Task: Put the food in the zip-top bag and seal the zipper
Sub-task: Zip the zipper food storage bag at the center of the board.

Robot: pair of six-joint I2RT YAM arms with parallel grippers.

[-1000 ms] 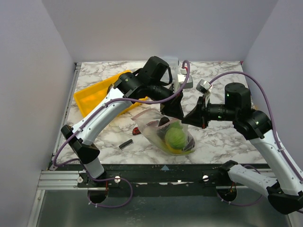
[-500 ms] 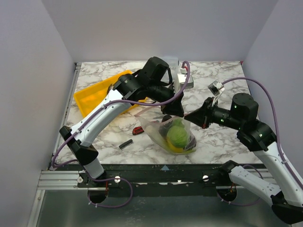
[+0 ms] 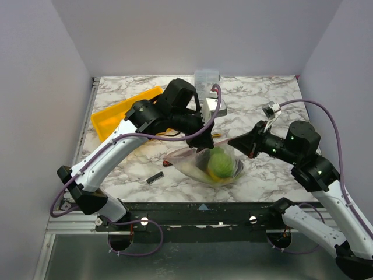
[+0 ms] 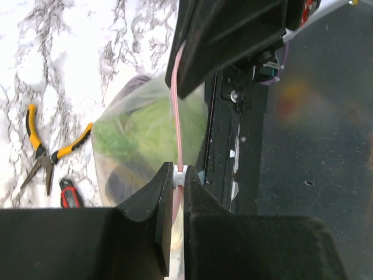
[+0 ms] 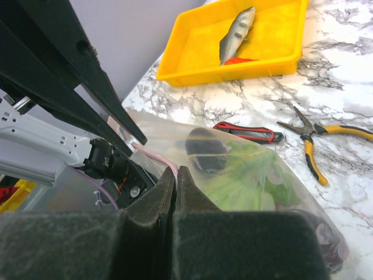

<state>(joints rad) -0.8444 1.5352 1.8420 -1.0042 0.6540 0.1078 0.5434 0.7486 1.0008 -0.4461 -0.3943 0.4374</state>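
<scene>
The zip-top bag is seen as a clear, crinkled pouch set on the table to the right of the yellow tray and nearer the table's front edge than it. The bag is filled: a green cabbage is bulked in its middle, a yellow fruit is pressed beneath that, and a dark eggplant is lodged on the tray side. The zipper, a thin pinkish strip, is drawn taut along the raised mouth. A grey fish is laid inside the tray.

Marble table: yellow tray, pliers, red-handled knife, black comb-like piece, clear box.
</scene>
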